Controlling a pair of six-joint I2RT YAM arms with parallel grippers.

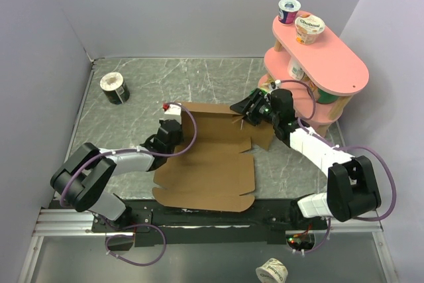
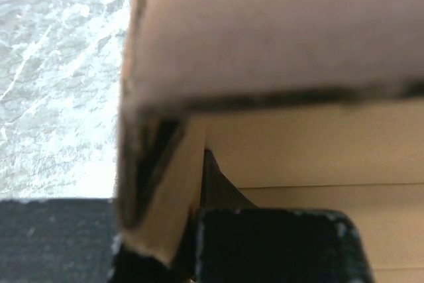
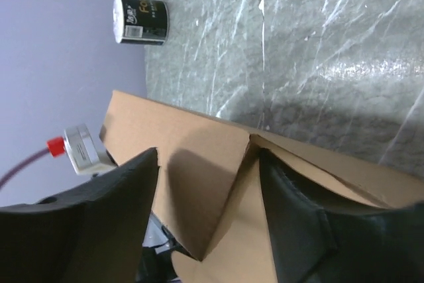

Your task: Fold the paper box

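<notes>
The paper box (image 1: 212, 160) is a brown cardboard sheet lying in the middle of the table, its far wall (image 1: 211, 112) raised. My left gripper (image 1: 172, 128) is at the box's left edge, shut on an upturned side flap (image 2: 165, 190) that stands between its fingers (image 2: 265, 243). My right gripper (image 1: 247, 109) is at the far right corner. Its black fingers (image 3: 99, 223) stand wide apart, straddling a folded corner flap (image 3: 218, 183) of the paper box (image 3: 199, 137). The right gripper (image 3: 209, 157) is open.
A black can (image 1: 114, 87) lies at the far left of the table, also visible as the can (image 3: 140, 19) in the right wrist view. A pink shelf (image 1: 331, 64) with yogurt cups (image 1: 309, 29) stands at the far right, close behind the right arm. Grey walls enclose the table.
</notes>
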